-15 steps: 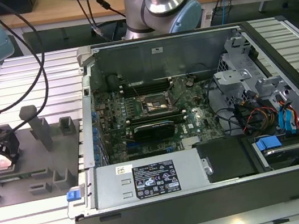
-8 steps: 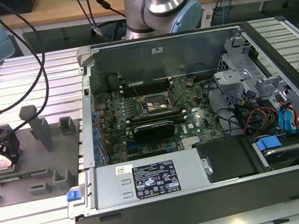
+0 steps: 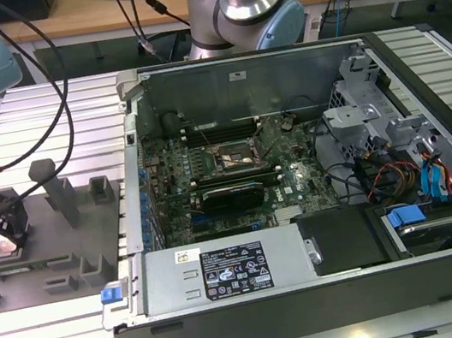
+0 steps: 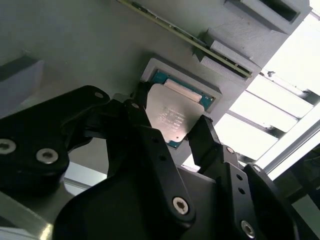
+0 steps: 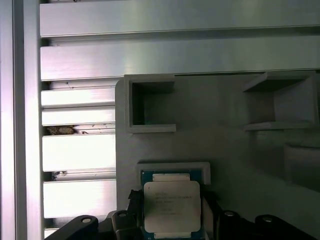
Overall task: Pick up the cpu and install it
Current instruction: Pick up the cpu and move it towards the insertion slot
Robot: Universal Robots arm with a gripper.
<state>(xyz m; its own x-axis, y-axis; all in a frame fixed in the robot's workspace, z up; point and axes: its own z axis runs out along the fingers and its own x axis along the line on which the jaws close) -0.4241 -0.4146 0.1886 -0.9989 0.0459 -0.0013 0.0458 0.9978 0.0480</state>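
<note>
Exterior view: a slotted table [image 3: 54,336] carries an open computer case [image 3: 233,315] and, toward the exterior view's left, a grey fixture plate [image 3: 57,249]. The gripper [image 3: 9,229] hangs over that plate's outer edge. In both wrist views the cpu [image 5: 171,207] lies flat in a recessed nest [image 5: 172,167] near the plate's edge, metal lid up, directly beneath the gripper. The chip is nearly square, and the gripper appears to span its shorter width. Whether the grip has closed cannot be told.

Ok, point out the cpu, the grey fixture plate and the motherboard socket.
cpu [image 5: 171,206]: first wrist view, middle of its metal top.
grey fixture plate [image 5: 215,147]: first wrist view, bare flat surface.
motherboard socket [image 3: 238,159]: exterior view, centre of socket.
</note>
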